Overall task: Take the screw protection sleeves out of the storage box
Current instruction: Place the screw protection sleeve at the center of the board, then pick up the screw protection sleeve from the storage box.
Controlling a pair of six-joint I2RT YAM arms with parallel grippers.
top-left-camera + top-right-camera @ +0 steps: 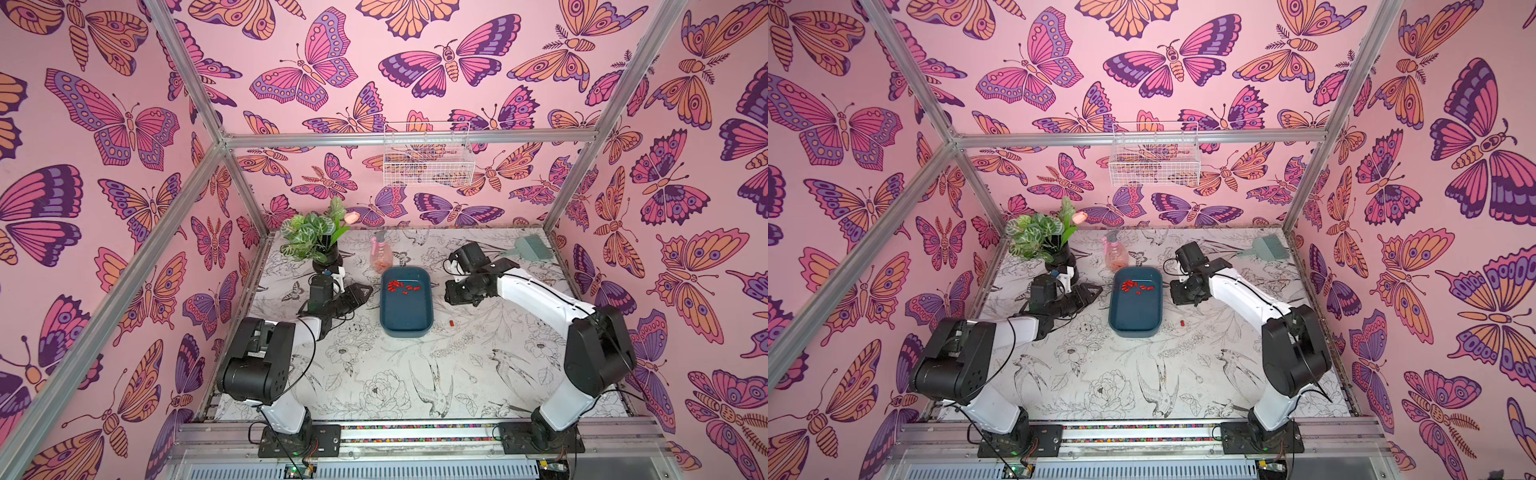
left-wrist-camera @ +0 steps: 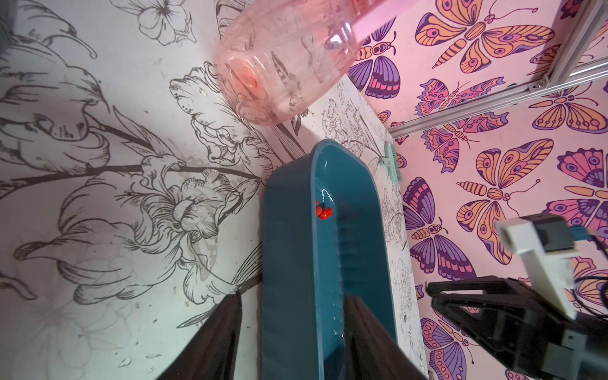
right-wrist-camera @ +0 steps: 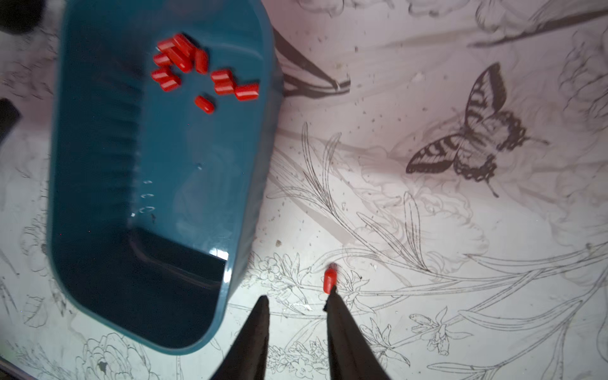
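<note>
sleeves (image 3: 179, 56) red | storage box (image 3: 115, 164) teal | bottle (image 2: 279, 65) pink | wall (image 1: 374, 83) pink butterflies

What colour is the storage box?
The storage box is dark teal-blue all over; it shows best in the right wrist view.

In both top views: high above and well in front of the storage box (image 1: 407, 316) (image 1: 1136, 311), looking down over the whole counter (image 1: 374, 374). Left wrist: low, close, sighting along its long wall. Right wrist: close overhead, looking down into it. Shared by all: that box.
</note>
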